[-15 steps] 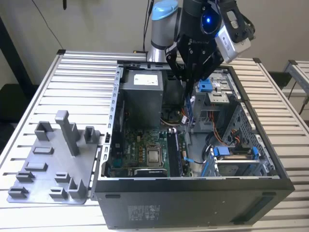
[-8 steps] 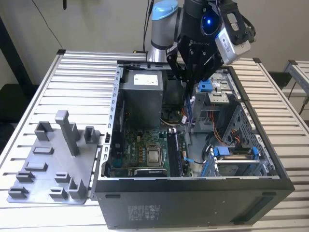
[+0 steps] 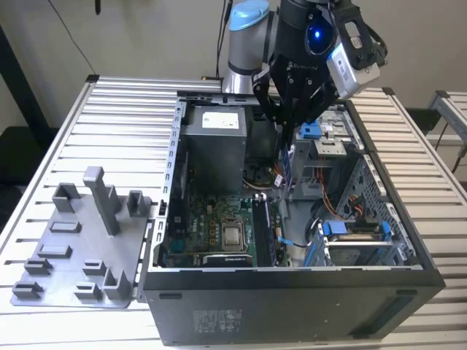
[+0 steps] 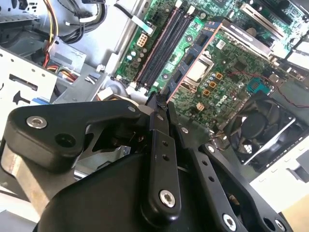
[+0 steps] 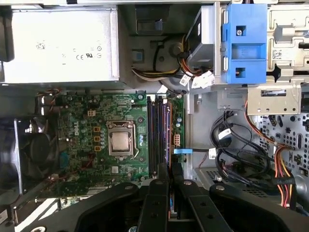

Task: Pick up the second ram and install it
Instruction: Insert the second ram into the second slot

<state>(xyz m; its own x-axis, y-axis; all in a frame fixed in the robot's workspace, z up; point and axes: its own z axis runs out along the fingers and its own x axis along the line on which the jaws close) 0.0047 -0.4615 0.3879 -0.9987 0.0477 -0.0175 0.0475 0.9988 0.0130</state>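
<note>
**Print and Signs in the Open Case**

We find a white label (image 3: 219, 120) on the power supply (image 3: 215, 157); in the first wrist view its side carries small grey approval marks. A white maker's logo (image 5: 72, 129) is printed on the motherboard (image 5: 82, 150). A white sticker (image 5: 279, 54) on the drive cage (image 5: 294, 34) has print too fine to read. A black arrow (image 4: 18, 96) marks a metal bracket (image 4: 29, 67). The case (image 3: 328, 306) bears a pale label (image 3: 217, 319) that we cannot read.

Arm (image 3: 244, 40) reaching down, gripper (image 5: 169, 169) vertical, fingers (image 5: 158, 203) pinched together.
</note>
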